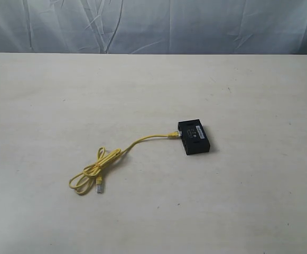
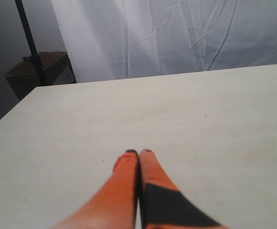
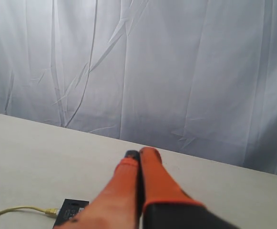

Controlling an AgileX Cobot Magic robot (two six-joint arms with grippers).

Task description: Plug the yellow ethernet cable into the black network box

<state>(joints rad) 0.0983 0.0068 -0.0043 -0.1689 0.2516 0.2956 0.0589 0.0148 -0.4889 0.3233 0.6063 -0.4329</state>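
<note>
The yellow ethernet cable point(image 1: 142, 139) reaches the black network box point(image 1: 194, 137), seemingly plugged in; its coil lies leftward.

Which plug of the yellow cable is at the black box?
The plug ending the uncoiled stretch, against the box; the other plug lies free beside the coil.

Yellow cable point(image 1: 101, 163); black box point(image 1: 194, 138), label point(image 1: 197, 130) seemingly white.

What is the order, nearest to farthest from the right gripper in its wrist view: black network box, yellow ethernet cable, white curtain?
From the right gripper:
1. black network box, on the table, close by.
2. yellow ethernet cable, running off to the left of the box.
3. white curtain, past the table's far edge.
</note>
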